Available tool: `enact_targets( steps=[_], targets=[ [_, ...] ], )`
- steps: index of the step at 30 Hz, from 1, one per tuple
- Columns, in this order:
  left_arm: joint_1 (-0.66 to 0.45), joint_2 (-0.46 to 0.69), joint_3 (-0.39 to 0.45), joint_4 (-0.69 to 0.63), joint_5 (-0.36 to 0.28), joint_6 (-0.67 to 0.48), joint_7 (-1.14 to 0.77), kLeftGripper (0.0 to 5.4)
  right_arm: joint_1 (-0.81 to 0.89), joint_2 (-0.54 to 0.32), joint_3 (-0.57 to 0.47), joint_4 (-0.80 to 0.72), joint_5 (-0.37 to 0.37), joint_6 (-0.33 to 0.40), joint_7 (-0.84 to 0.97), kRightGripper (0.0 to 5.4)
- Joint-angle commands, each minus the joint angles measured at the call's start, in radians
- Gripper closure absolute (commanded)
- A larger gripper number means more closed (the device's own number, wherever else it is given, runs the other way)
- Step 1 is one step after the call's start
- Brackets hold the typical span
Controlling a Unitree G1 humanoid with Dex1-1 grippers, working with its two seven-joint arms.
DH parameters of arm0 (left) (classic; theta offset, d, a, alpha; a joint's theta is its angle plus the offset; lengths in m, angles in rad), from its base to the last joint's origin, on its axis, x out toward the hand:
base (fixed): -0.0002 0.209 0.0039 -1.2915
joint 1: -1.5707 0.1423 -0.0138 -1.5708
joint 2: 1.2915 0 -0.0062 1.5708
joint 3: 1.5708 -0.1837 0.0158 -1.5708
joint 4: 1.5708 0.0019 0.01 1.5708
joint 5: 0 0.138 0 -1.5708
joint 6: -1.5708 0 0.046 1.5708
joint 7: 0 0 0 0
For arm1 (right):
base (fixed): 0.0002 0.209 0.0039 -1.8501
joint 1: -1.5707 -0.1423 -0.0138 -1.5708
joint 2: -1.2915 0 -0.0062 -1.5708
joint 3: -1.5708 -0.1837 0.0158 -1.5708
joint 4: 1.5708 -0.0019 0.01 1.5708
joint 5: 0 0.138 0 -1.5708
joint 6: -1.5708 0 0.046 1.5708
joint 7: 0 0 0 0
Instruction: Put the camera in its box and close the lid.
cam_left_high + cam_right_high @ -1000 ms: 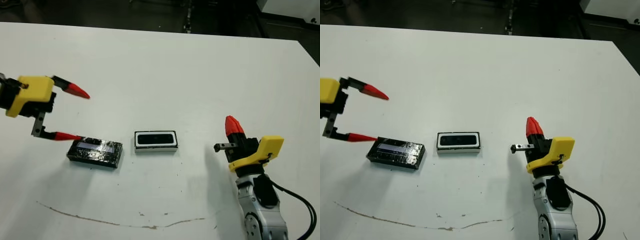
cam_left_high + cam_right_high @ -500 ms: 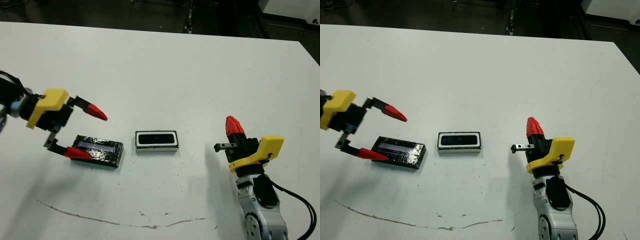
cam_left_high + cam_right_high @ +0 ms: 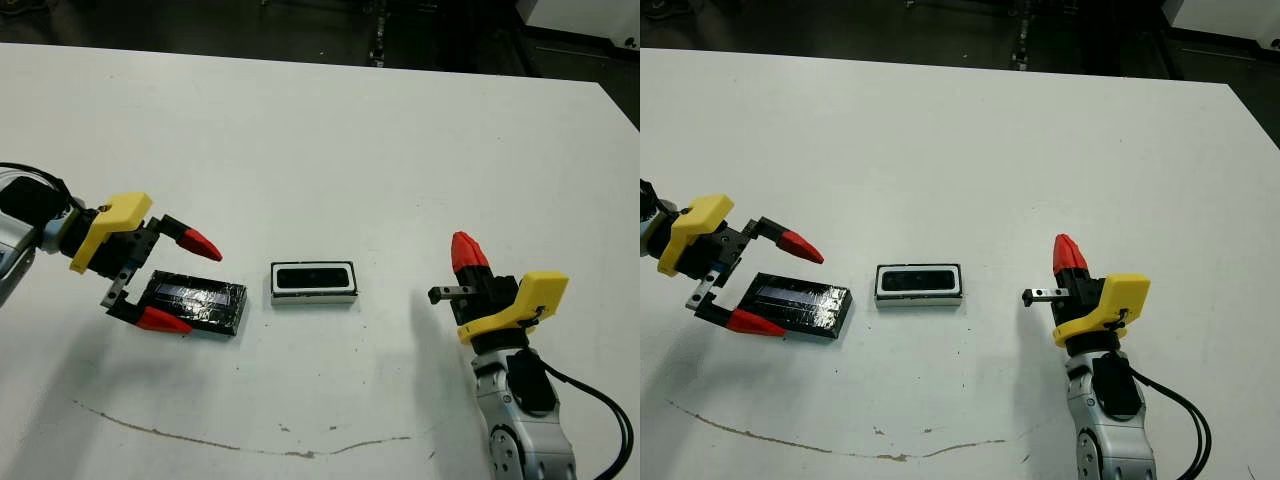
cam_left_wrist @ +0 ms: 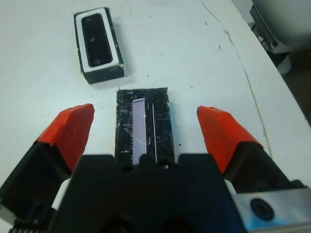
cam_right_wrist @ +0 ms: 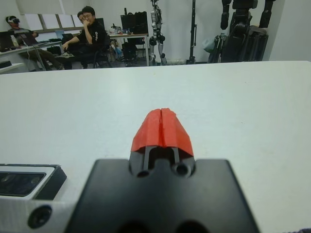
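Left gripper straddling the lid, camera already in its box

The left gripper (image 3: 178, 281) has its jaws wide apart around the lid (image 3: 193, 301), at nine o'clock of the box (image 3: 313, 282) holding the camera (image 3: 312, 277); the right gripper (image 3: 463, 250), pressed together, idles at three o'clock. Risk, I judge: fingertips skidding off the thin glossy slab

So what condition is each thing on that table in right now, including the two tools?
camera: lying flat inside the box
box: open, no lid on it
lid: flat on the table, apart from the box, not gripped
left tool: open, fingers on either side of the lid's end
right tool: shut, holding nothing, off to the side of the box
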Motion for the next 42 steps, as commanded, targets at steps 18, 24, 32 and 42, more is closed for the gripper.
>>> enact_targets(
  steps=[18,24,32,42],
  targets=[
    [0.022,-0.077,0.022,0.096,0.160,-0.016,-0.003,0.00,0.010,-0.015,-0.006,0.000,0.009,0.009,0.003,5.39],
    [0.047,-0.103,0.063,0.115,0.182,0.012,-0.002,0.00,0.012,-0.015,-0.004,-0.002,0.007,0.010,0.001,5.39],
    [0.091,-0.102,0.122,0.034,0.248,0.077,0.042,0.12,0.012,-0.014,-0.005,0.002,0.013,0.011,0.005,5.40],
    [0.128,-0.120,0.163,0.008,0.283,0.096,0.069,1.41,0.013,-0.015,-0.007,0.003,0.021,0.014,0.009,5.40]
  ],
)
